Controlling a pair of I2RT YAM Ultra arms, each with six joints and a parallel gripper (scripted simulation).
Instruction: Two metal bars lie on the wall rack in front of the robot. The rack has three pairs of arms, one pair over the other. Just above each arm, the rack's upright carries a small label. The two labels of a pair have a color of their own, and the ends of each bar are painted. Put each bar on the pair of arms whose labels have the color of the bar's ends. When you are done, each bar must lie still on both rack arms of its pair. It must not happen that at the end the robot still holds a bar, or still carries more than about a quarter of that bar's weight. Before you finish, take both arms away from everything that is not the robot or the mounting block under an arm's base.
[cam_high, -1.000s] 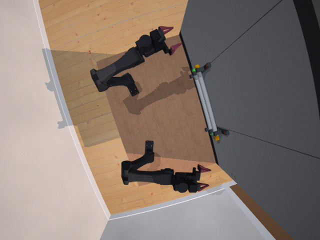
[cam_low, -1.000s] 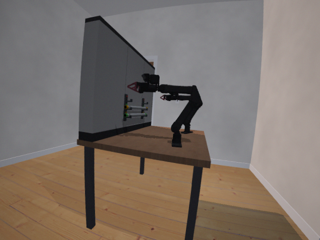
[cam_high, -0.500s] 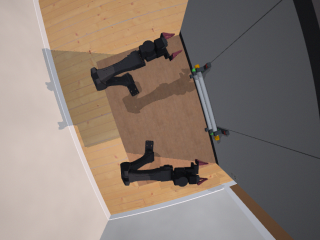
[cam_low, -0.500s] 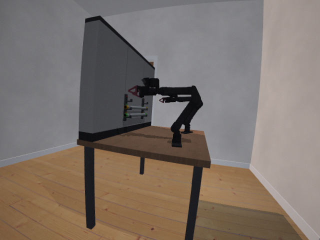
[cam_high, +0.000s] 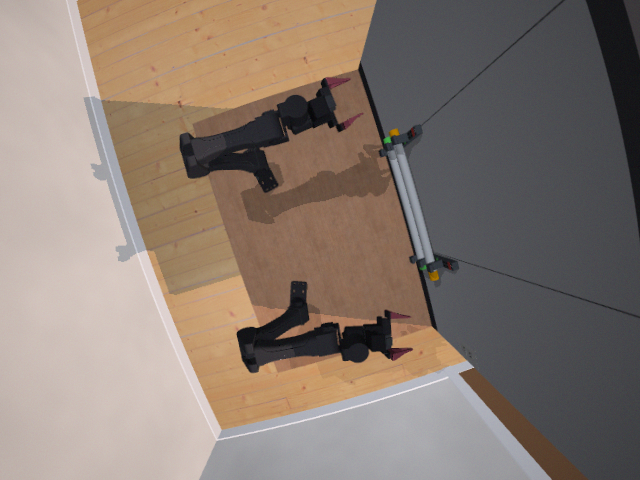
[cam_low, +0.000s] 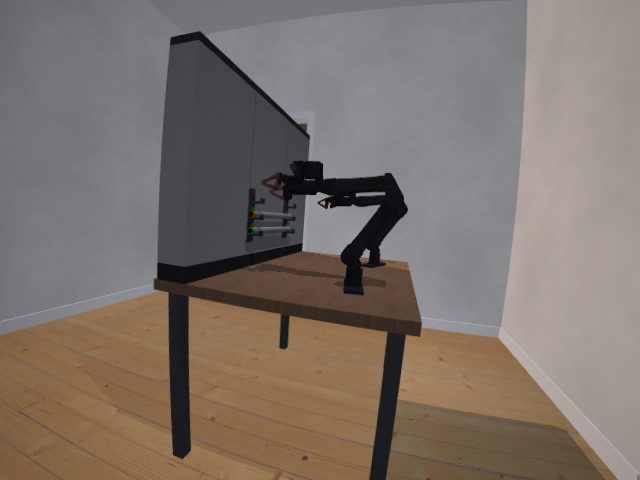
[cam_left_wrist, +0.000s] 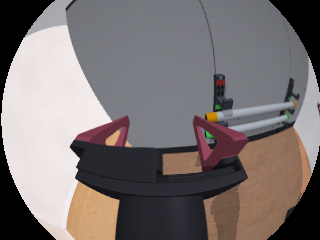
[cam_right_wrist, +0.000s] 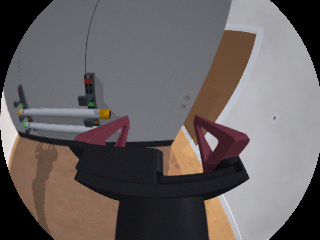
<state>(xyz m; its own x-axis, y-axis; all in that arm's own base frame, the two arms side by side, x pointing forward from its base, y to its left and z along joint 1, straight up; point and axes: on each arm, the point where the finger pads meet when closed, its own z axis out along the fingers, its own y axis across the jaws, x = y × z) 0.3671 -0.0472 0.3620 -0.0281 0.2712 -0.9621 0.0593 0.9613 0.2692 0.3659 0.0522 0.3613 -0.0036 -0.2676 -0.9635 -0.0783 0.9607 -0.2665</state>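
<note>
Two grey metal bars lie on the wall rack (cam_high: 416, 201), one over the other. The upper bar (cam_low: 271, 214) has orange ends and rests on the middle pair of arms. The lower bar (cam_low: 268, 230) has green ends and rests on the lowest pair. The top pair of arms (cam_low: 256, 199) is empty. In the left wrist view the rack's upright (cam_left_wrist: 219, 96) carries a red label at the top and a green one below it. My left gripper (cam_high: 343, 101) is open and empty, off one end of the rack. My right gripper (cam_high: 399, 334) is open and empty, off the other end.
The rack hangs on a tall grey wall panel (cam_high: 491, 155) along the table's far edge. Both grippers float above the brown table top (cam_high: 320, 217), close to the panel. A brown door (cam_right_wrist: 230, 74) shows beyond the right gripper.
</note>
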